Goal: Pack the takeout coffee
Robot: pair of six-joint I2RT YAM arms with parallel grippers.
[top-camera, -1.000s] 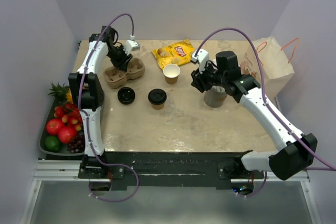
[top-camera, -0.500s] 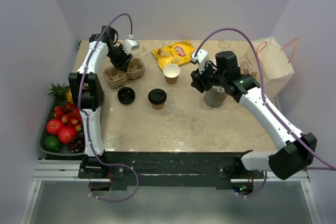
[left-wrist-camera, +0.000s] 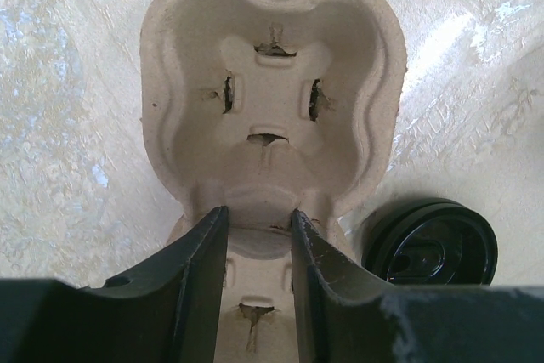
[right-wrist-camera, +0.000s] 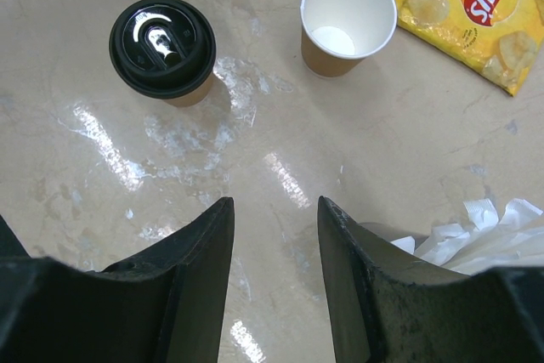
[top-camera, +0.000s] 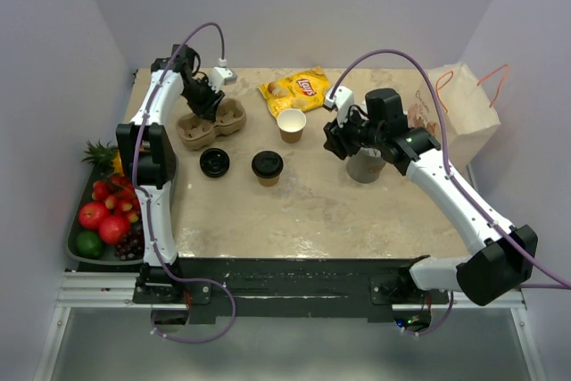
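Note:
A tan cup with a black lid on it [top-camera: 267, 167] stands mid-table; it also shows in the right wrist view [right-wrist-camera: 161, 47]. A second tan cup [top-camera: 291, 124], open and white inside [right-wrist-camera: 347, 21], stands behind it. A loose black lid [top-camera: 214, 162] lies on the table to the left and shows in the left wrist view [left-wrist-camera: 429, 244]. My left gripper [top-camera: 207, 103] is shut on the narrow middle of the pulp two-cup carrier [left-wrist-camera: 272, 99], which rests on the table [top-camera: 211, 122]. My right gripper [top-camera: 335, 140] is open and empty above the table, right of the open cup.
A grey cup of white wrapped straws [top-camera: 366, 165] stands under my right wrist and shows there too [right-wrist-camera: 484, 227]. A yellow chips bag [top-camera: 294, 88] lies at the back. A paper bag [top-camera: 459, 113] stands at the right edge. A fruit tray [top-camera: 73, 236] sits off the left.
The right arm has hardly moved. The left gripper and the carrier have not moved.

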